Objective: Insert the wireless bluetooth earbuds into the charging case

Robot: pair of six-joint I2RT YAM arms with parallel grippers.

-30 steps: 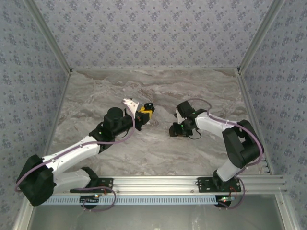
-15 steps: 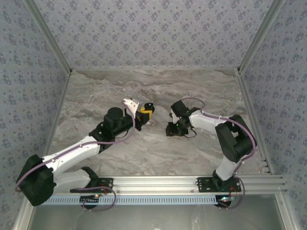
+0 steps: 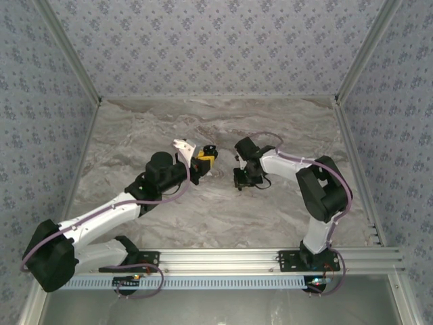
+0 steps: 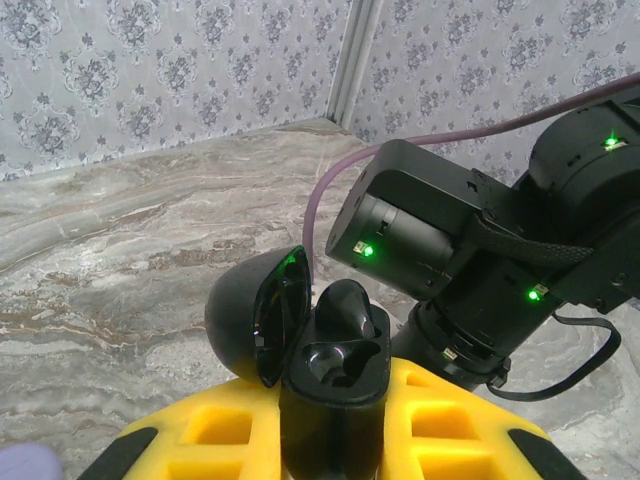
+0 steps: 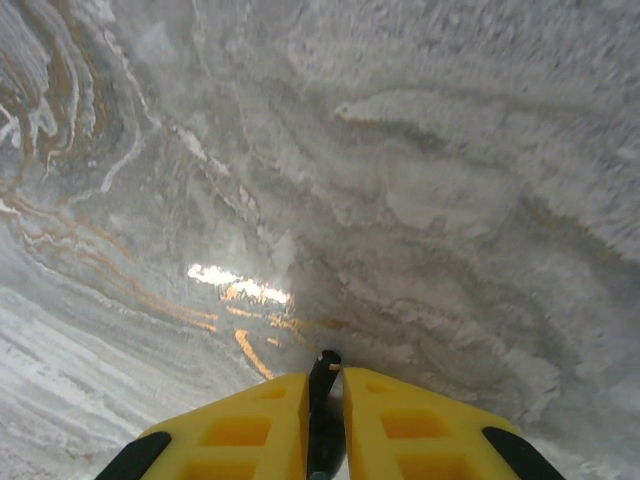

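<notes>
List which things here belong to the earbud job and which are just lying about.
Job: open charging case in the left gripper; small black earbud pinched in the right gripper.
Just there: marble table, patterned walls, metal rail.

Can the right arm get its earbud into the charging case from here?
Probably yes. The left fingers hold the charging case with its lid open and a socket bare. The right fingers pinch the earbud, and the right arm is close beside it, nothing between.

White-shelled, black-jointed left arm [image 3: 101, 220] and right arm [image 3: 281, 162], bases on aluminium rail [image 3: 223, 256], purple cables [image 4: 318, 200], green lights [image 4: 368, 250], yellow, apparently ribbed fingers [image 5: 250, 430]
</notes>
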